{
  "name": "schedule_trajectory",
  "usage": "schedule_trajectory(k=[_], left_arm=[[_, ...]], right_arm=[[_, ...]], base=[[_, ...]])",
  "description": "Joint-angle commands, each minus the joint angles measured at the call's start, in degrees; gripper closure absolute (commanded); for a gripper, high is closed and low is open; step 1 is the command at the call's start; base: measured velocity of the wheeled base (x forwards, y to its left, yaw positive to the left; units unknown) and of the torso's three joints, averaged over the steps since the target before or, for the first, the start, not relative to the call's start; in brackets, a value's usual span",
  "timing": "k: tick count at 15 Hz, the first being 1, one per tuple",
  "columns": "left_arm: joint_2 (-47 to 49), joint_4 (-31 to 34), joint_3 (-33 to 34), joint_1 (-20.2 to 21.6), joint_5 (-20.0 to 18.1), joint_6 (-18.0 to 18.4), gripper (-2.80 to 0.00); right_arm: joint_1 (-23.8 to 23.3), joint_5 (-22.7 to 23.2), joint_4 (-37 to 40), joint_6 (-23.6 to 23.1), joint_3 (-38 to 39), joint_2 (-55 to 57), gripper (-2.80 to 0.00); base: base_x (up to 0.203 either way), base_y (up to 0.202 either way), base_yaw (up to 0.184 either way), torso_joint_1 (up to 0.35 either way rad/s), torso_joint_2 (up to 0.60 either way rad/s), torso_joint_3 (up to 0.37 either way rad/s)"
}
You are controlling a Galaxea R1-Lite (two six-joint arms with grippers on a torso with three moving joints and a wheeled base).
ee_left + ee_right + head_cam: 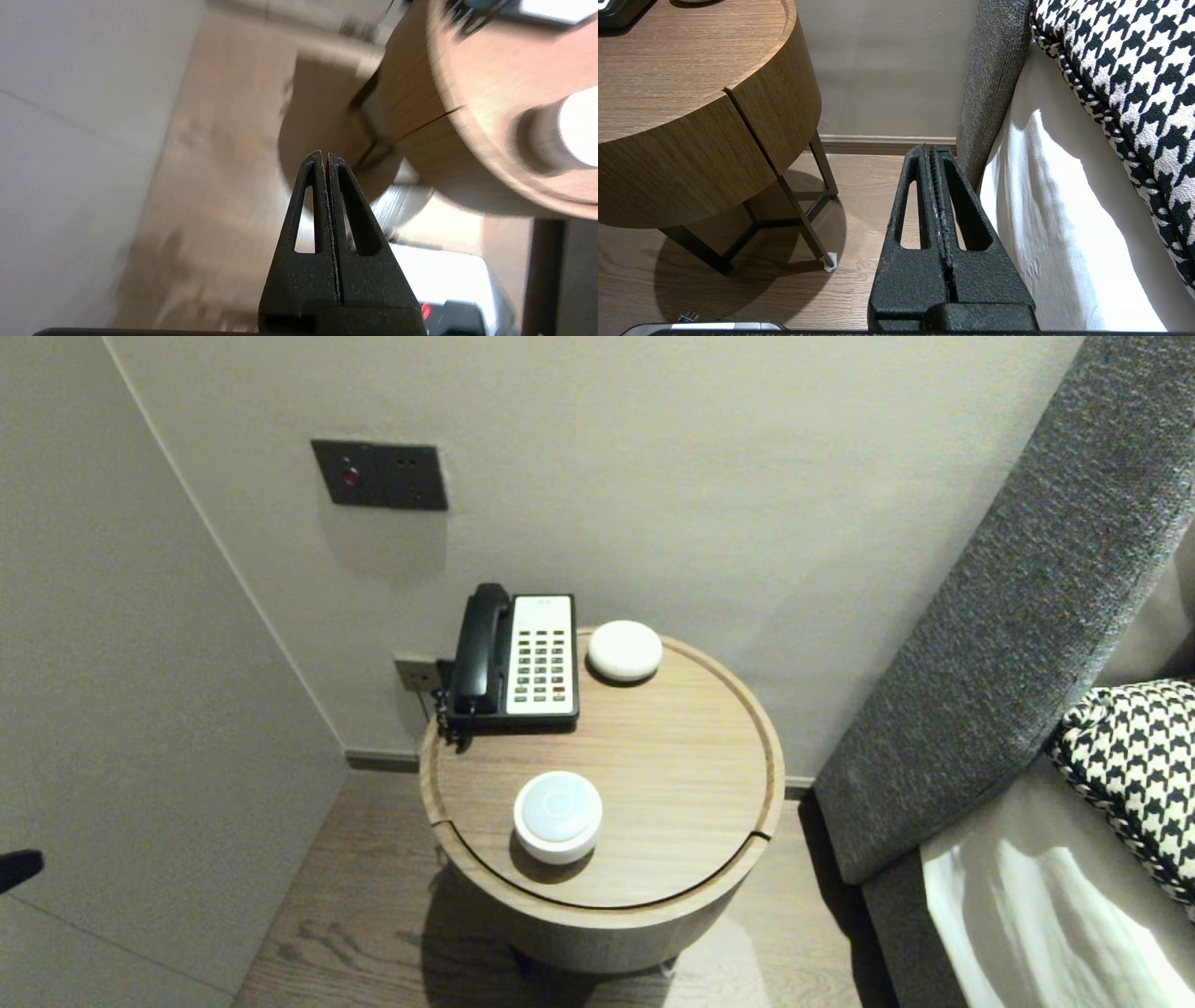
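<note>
A round wooden side table (709, 784) stands against the wall. On it rest a black and white desk phone (513, 658), a white oval puck (625, 651) to the right of it, and a white round device (557, 815) near the front. My left gripper (325, 156) is shut and empty, low beside the table's left side over the floor; only its dark tip (19, 868) shows at the head view's left edge. My right gripper (930, 150) is shut, empty, parked low between the table and the bed.
A grey upholstered headboard (1018, 588) and a bed with a houndstooth pillow (1139, 765) stand to the right. A wall panel (378, 474) hangs above the phone, an outlet (415, 674) beside it. The table's dark metal legs (803, 219) stand on wood flooring. A side wall (121, 709) closes the left.
</note>
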Motion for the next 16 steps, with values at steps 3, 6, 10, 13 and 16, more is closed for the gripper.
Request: schedule_trajectory(k=[3,6,10,13,16], left_arm=[[-17.0,-0.1,8.0,0.4,0.1,-0.6,0.0],[-21.7,-0.8,12.9,6.8,0.0,-1.0,0.0],[-28.1,-2.4,24.2,8.2,-2.9,-0.1,0.0],[-34.8,-11.8,35.6,8.2,-6.5,5.9,0.0],[-39.2,-16.6,39.9,8.2,-8.3,12.8,0.0]], right_arm=[[0.0,0.0,-0.1,0.0,2.3,0.1,0.0],[0.0,0.0,-0.1,0.0,2.3,0.1,0.0],[0.0,0.0,-0.1,0.0,2.3,0.1,0.0],[0.0,0.0,-0.1,0.0,2.3,0.1,0.0],[0.0,0.0,-0.1,0.0,2.3,0.1,0.0]], base=[[0.0,0.0,0.0,0.0,0.0,0.0],[0.0,0.0,0.0,0.0,0.0,0.0],[0.0,0.0,0.0,0.0,0.0,0.0],[0.0,0.0,0.0,0.0,0.0,0.0],[0.0,0.0,0.0,0.0,0.0,0.0]])
